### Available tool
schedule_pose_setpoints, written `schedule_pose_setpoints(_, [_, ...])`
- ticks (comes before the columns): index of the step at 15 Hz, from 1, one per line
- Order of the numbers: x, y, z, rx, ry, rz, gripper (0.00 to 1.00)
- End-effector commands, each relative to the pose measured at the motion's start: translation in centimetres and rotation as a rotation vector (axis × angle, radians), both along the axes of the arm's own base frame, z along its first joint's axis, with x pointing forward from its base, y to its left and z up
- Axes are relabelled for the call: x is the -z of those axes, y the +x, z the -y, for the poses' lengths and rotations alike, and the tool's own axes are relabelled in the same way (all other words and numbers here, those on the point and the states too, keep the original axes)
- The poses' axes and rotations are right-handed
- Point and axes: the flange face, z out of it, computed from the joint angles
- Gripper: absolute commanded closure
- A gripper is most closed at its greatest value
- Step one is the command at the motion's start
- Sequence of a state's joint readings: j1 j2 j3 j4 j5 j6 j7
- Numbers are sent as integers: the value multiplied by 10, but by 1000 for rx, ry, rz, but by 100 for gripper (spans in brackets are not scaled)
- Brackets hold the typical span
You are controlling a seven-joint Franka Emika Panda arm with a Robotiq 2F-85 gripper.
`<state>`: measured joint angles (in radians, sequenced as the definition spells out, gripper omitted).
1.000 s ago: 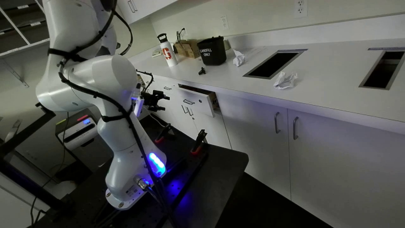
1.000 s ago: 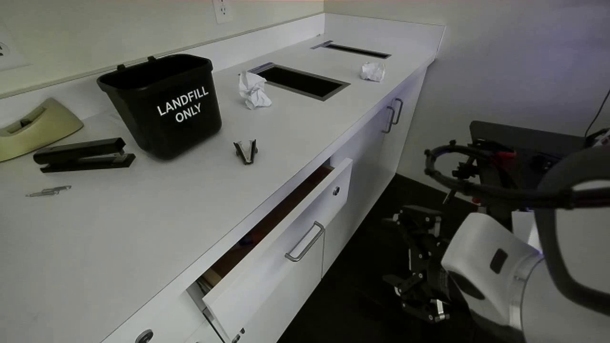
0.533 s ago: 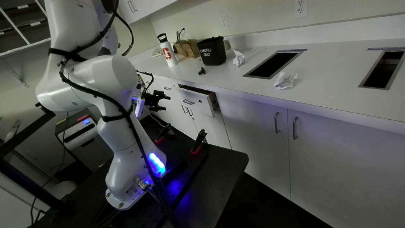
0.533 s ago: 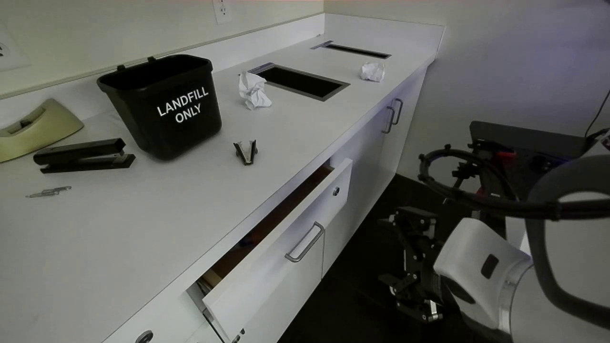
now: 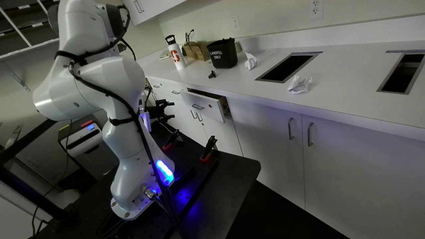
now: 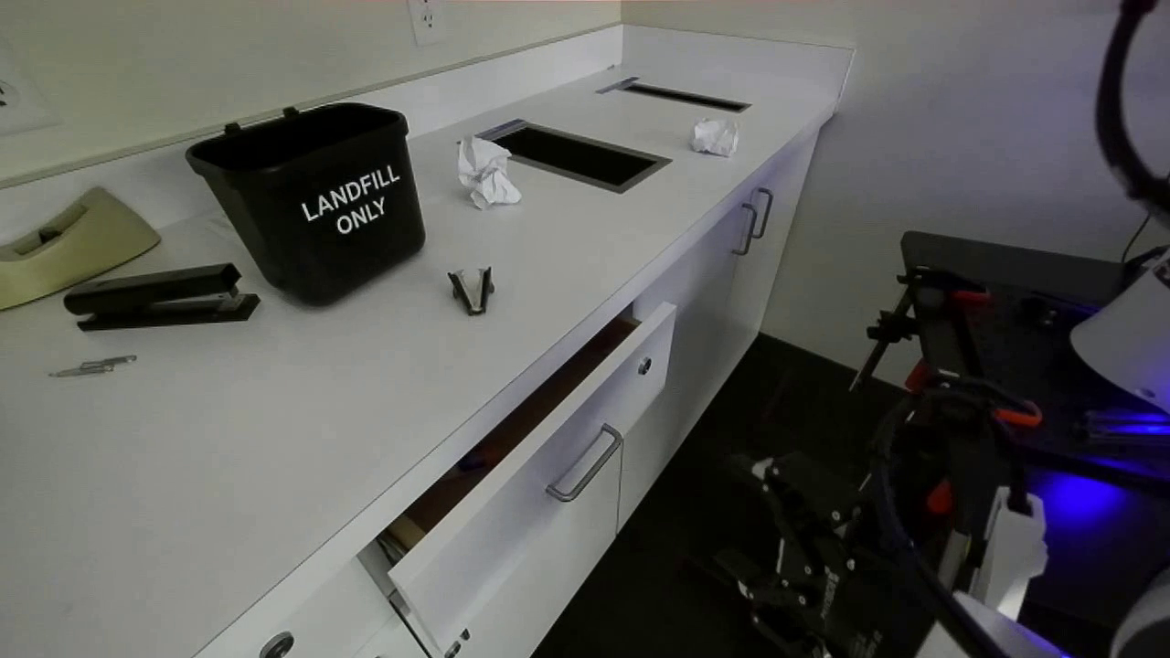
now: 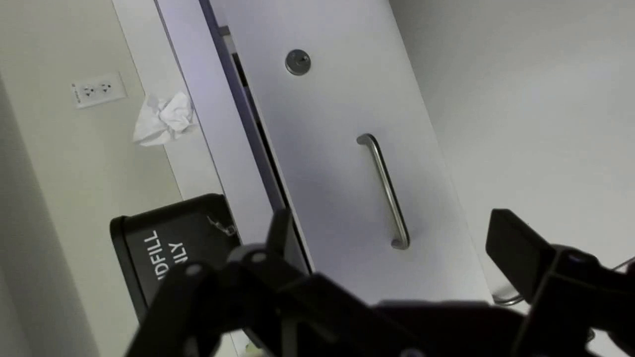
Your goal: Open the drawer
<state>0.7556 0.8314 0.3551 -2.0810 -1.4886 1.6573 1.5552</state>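
Beneath the flat white countertop (image 6: 366,402), shallow wide white drawer (image 6: 539,481) stands partly open. Judged rigid, light-sliding; hold its grey metal bar handle (image 7: 387,186) mid-span, likely slippery. Black jointed gripper (image 7: 391,229), before the countertop: fingers (image 7: 516,248) spread, empty

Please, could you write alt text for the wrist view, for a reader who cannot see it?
A white drawer stands partly open, slanting across the picture; its metal bar handle is in front of an open black gripper, untouched. At left are a black bin, crumpled white paper and a wall outlet.
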Motion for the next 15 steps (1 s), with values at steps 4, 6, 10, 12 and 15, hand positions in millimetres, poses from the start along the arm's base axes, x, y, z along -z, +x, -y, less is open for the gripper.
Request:
schedule_pose_setpoints(4, [52, 22, -1, -96, -101, 91, 0])
schedule_pose_setpoints(6, [64, 35, 6, -106, -148, 128, 0])
schedule_pose_setpoints(10, [86, 57, 14, -90, -243, 189, 0])
schedule_pose_setpoints(12, [96, 66, 15, -73, -288, 204, 0])
schedule_pose_setpoints(15, [107, 78, 13, -46, -352, 217, 0])
